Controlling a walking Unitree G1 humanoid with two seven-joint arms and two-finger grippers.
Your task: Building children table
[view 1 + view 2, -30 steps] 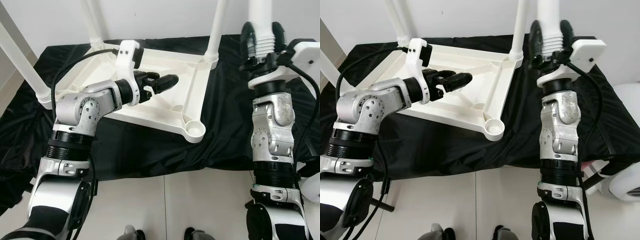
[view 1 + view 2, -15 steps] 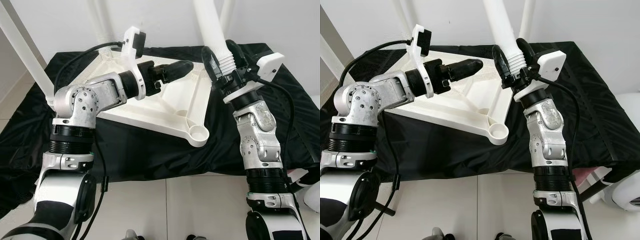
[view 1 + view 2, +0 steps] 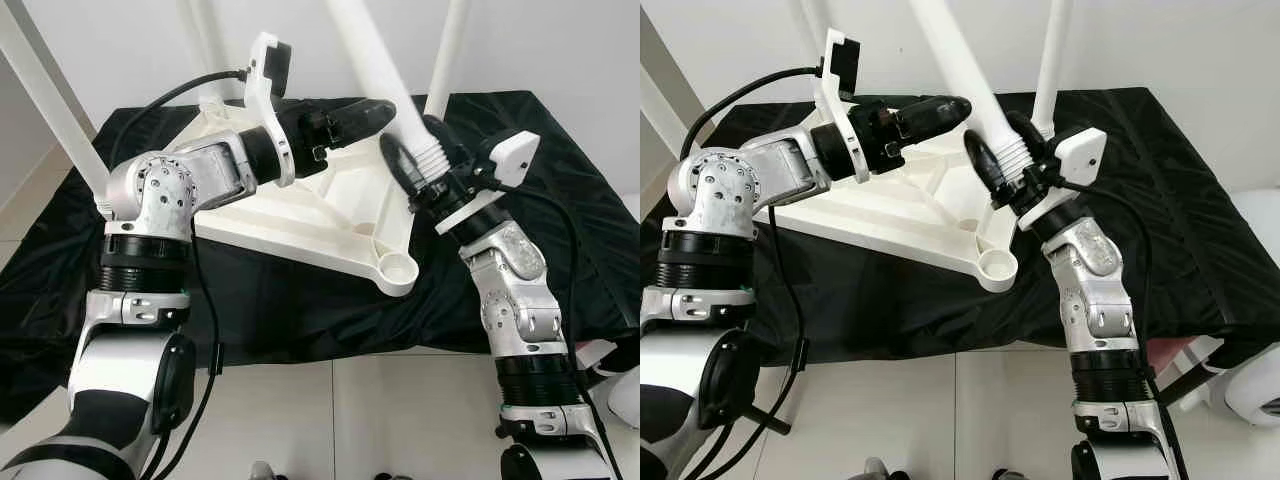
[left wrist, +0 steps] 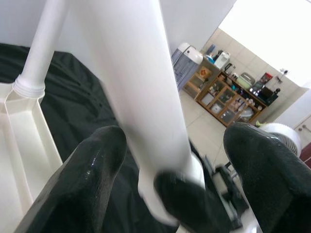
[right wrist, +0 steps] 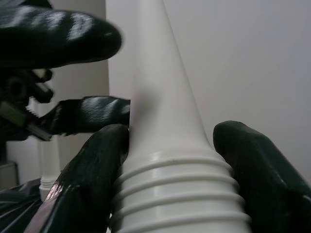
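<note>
We hold the loose white leg [image 3: 365,62] in our right hand [image 3: 420,165], fingers clamped on either side of its ribbed threaded end; the shaft leans away toward 11 o'clock. It looks like hollow moulded plastic: light, stiff, smooth and a bit slippery along the taper. So we judge the ribbed collar the surest place to take hold, with the long shaft needing a steadying touch higher up. Nearest us, at 6 o'clock of that hand, sits the empty round socket [image 3: 398,266] at the corner of the upturned white tabletop [image 3: 300,215], which lies on a black cloth [image 3: 560,210]. Our left hand [image 3: 375,112] reaches from 9 o'clock, fingers spread wide to either side of the leg, not closed on it. Beyond, another leg [image 3: 443,60] already stands at a far corner.
</note>
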